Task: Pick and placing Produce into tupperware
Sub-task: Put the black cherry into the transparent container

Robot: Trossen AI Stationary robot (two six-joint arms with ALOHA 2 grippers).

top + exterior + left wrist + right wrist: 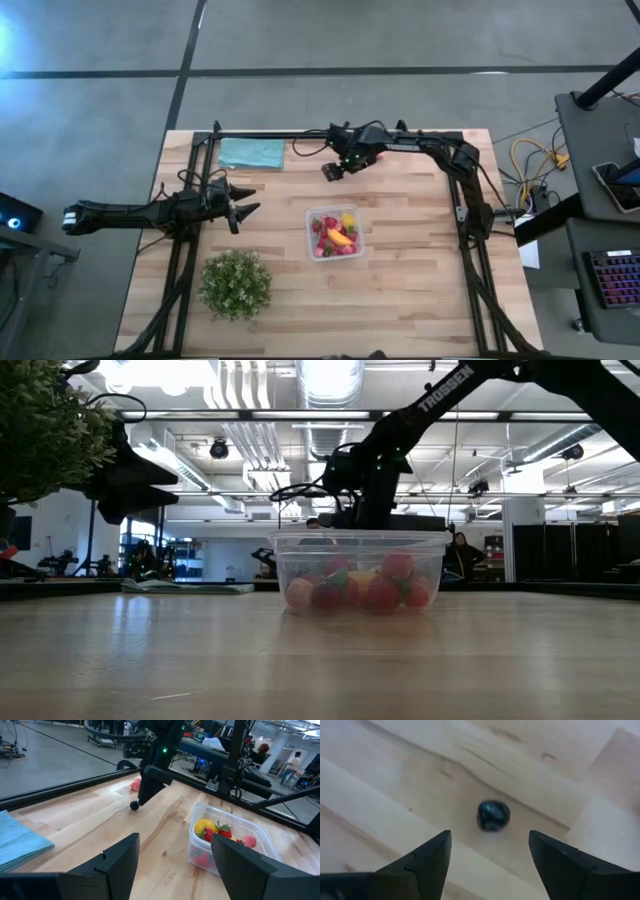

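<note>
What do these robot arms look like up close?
Both arms are black and slim. The right arm bears white TROSSEN lettering, black cables loop near its wrist, and a green light glows there. Each gripper, left and right, ends in two dark, wedge-shaped fingers.

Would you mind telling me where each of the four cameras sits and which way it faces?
High view: above the table, looking straight down; both arms show, with the tupperware between them.
Low view: at table-top height, looking level across; an arm comes down behind the tupperware.
Left wrist view: on the left arm, looking past its open fingers at the tupperware and the right arm.
Right wrist view: on the right arm, looking down between open fingers at a dark fruit.
Shared: both wrist views show the dark fruit.
</note>
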